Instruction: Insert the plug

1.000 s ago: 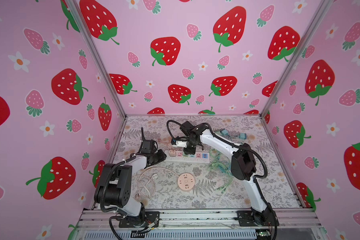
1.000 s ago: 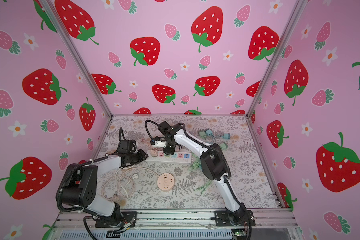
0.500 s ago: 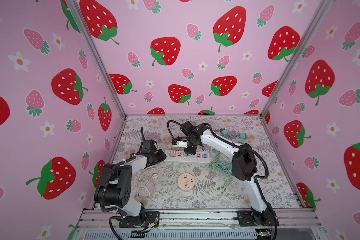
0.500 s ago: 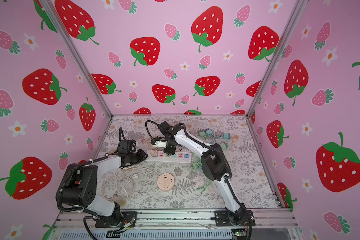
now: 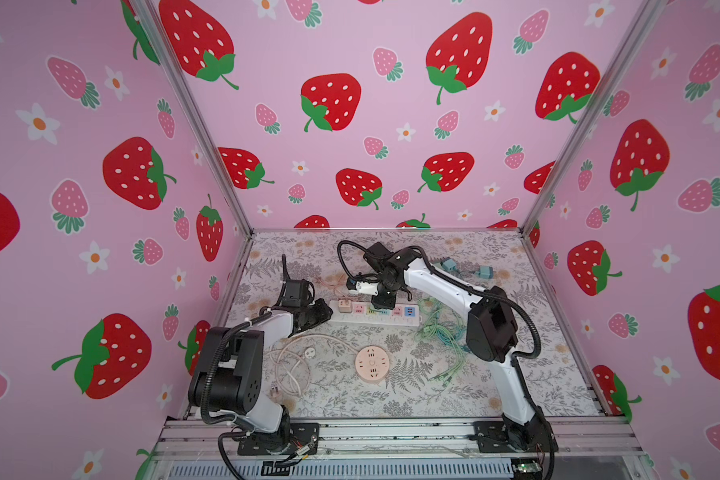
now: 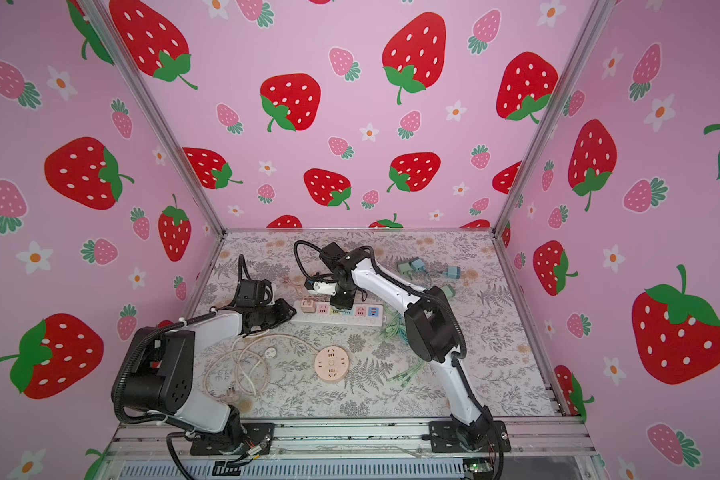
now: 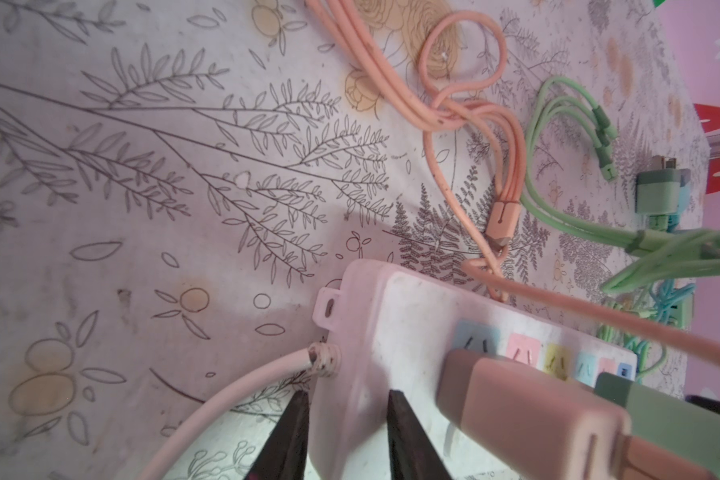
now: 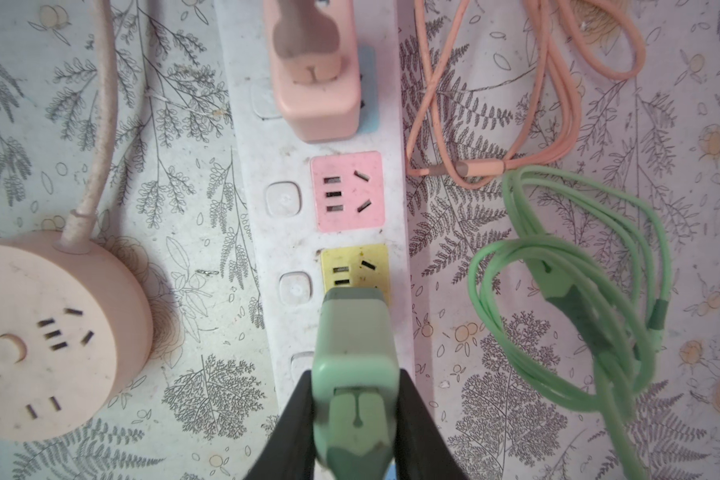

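Note:
In the right wrist view, my right gripper is shut on a pale green plug. The plug stands over the white power strip and covers the near part of the yellow socket. Its prongs are hidden. The pink socket beside it is free, and a pink plug sits in the end socket. My left gripper is part open at the cable end of the strip. Both top views show the left gripper and the right gripper at the strip.
A round pink socket hub lies in front of the strip, with a coiled white cable to its left. Green cables pile at the strip's right end. An orange cable lies behind it. Blue-green adapters sit at the back right.

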Robot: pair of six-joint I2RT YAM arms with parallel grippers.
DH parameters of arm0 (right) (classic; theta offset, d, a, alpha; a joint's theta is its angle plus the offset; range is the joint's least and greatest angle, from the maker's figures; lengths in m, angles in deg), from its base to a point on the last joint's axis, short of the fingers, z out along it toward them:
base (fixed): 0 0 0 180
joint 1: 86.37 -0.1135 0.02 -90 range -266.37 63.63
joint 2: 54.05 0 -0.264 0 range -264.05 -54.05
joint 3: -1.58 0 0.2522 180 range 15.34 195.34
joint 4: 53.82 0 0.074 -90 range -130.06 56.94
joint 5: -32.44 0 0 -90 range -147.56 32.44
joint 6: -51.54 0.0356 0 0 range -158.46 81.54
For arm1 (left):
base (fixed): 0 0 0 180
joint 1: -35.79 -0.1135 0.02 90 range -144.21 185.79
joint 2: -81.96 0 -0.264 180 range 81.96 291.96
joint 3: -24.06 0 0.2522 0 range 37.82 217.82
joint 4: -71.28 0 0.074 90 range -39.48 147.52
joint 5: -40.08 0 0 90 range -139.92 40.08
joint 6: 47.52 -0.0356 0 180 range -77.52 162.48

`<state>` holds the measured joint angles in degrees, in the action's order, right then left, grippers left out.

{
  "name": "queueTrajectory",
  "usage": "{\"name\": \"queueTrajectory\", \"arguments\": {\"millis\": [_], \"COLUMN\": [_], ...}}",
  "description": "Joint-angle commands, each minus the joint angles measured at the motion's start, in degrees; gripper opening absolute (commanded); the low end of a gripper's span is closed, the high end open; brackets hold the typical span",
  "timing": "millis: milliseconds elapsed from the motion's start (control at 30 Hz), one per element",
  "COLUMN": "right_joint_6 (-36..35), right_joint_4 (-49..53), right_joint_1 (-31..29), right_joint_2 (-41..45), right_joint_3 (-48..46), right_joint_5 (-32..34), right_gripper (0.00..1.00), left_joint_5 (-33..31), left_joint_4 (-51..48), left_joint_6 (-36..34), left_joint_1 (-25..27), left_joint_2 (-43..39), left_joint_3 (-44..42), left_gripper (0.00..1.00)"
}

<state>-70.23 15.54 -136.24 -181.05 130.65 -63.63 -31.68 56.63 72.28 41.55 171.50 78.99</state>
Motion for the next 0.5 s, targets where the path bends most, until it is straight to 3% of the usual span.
{"name": "queueTrajectory", "arguments": {"millis": [0, 467], "right_joint_6": [-1.27, -1.51], "right_joint_4": [0.62, -0.18], "right_joint_1": [-0.03, -0.14], "right_joint_2": [1.08, -1.33], "right_joint_3": [-0.3, 0.07], "right_joint_5": [-2.54, -3.66], "right_gripper": [0.02, 0.02], "left_joint_5": [-0.22, -0.13], "left_joint_4": [-1.08, -1.01], "left_joint_6": [-0.53, -0.67], "left_joint_1": [-0.4, -0.4], "left_joint_2": [0.89, 0.98], "left_joint_3": [-0.57, -0.85], "left_gripper": [0.35, 0.34]}}
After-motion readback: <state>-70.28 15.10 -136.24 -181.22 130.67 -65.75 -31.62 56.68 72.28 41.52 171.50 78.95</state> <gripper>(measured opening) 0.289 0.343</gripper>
